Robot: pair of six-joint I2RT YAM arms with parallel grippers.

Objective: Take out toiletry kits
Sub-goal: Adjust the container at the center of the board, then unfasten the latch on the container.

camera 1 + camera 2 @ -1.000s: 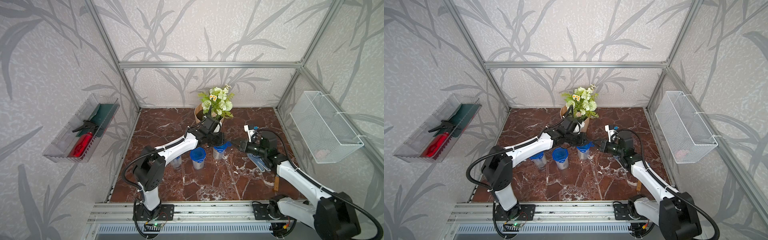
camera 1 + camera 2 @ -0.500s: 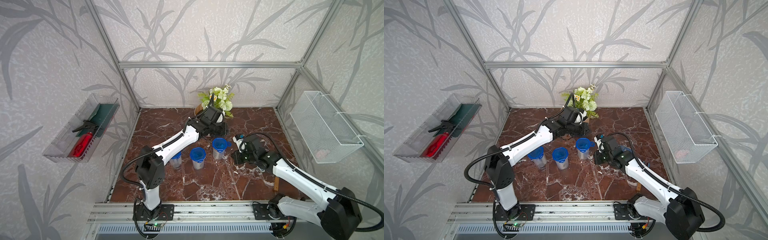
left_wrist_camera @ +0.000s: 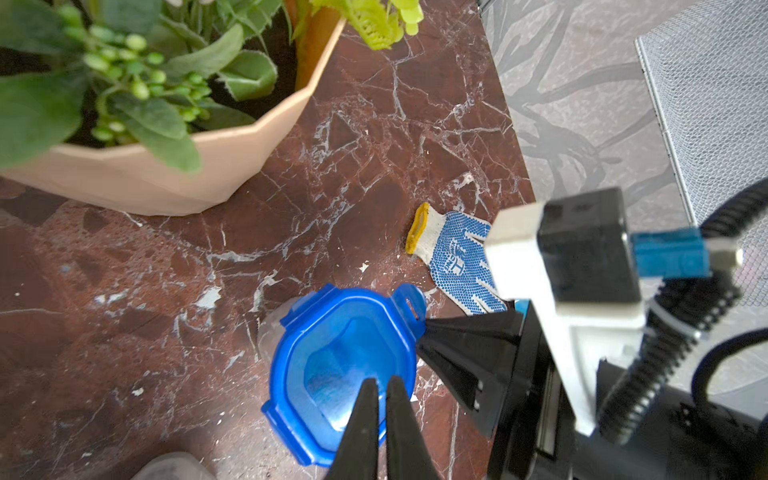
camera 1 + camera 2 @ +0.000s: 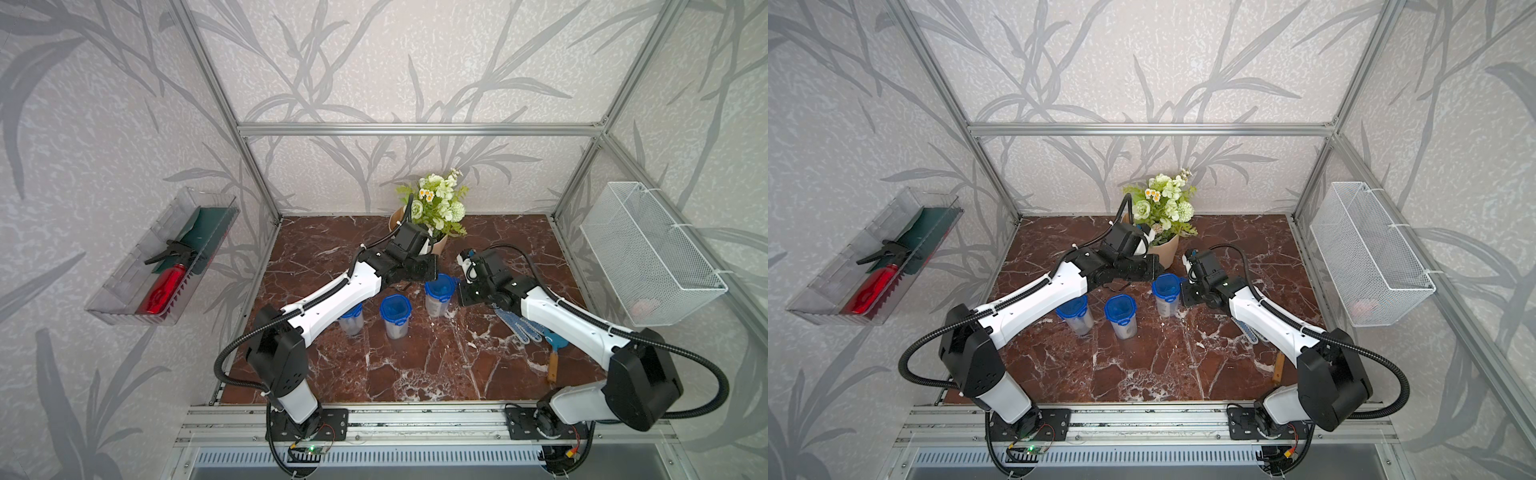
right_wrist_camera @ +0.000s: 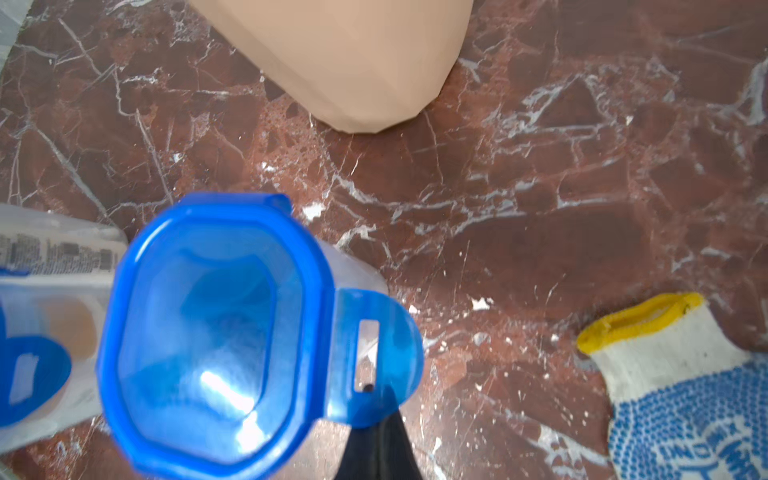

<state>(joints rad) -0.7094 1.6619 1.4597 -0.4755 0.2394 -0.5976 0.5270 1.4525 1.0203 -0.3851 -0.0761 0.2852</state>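
**Bimanual cell, overhead and wrist views.** The red marble worktop (image 4: 415, 374) carries a beige flower pot (image 4: 1167, 253) at the back, three upright clear jars with blue clip lids in a row, and a blue-dotted glove (image 3: 457, 253) on the right arm's side. A clear tray (image 4: 166, 257) hangs on the left wall and a wire basket (image 4: 648, 257) on the right wall.

Both arms meet at the end jar (image 4: 437, 299), the one nearest the pot. The middle jar (image 4: 395, 320) and the far jar (image 4: 351, 322) stand apart from either hand.

The toiletry kits are not plainly visible. They are judged to lie inside the jars, whose lids are all on. Only part of a printed item shows through the neighbouring jar's wall in the right wrist view.

The end jar's long axis is vertical, with its lid (image 5: 216, 328) facing up. The left hand (image 3: 382, 382), clenched and empty, sits over the lid; whether it touches cannot be told. The right hand (image 5: 380, 432), likewise clenched on nothing, lies at the glove side. Its tip meets the one clip flap (image 5: 374, 353) that juts out sideways.

Judgement: the step in hand is unclipping this lid. The right hand is nearer the flap, and the left is better placed to steady the jar from above.
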